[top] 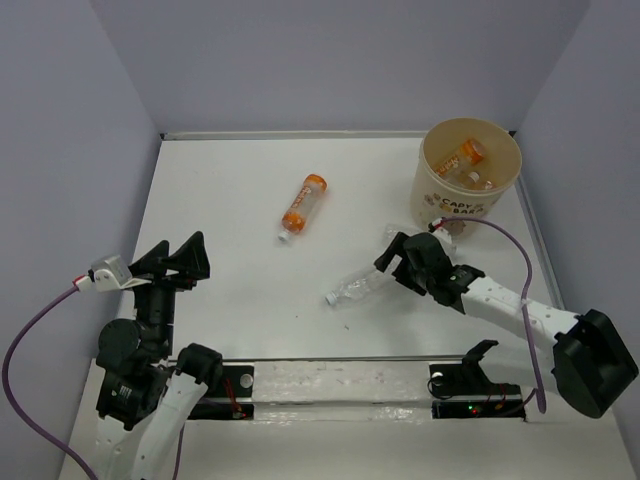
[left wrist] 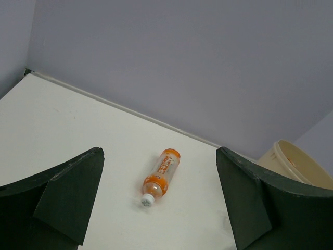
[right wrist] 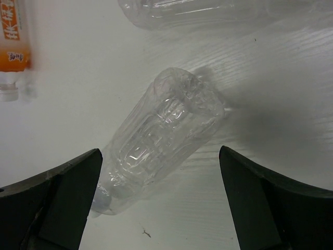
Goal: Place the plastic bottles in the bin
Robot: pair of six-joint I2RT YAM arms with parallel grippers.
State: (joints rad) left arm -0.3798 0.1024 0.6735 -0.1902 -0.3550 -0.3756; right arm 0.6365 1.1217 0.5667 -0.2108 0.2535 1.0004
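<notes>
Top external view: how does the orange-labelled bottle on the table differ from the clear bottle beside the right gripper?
The orange-labelled bottle is orange with a label; the clear bottle is see-through and bare. The orange-labelled bottle lies slanted, cap toward the arms; the clear bottle lies nearly crosswise, cap leftward. The clear bottle sits before the open right gripper; the orange-labelled bottle lies alone. Both lie on their sides, outside the bin.

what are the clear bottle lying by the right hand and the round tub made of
Clear bottle: thin see-through plastic, glossy, with ribbed walls and bright glints; the table shows through it. Tub: looks like matte cream paperboard, its wall dull with dark printed lettering, though a coated or plastic tub can't be ruled out.
</notes>
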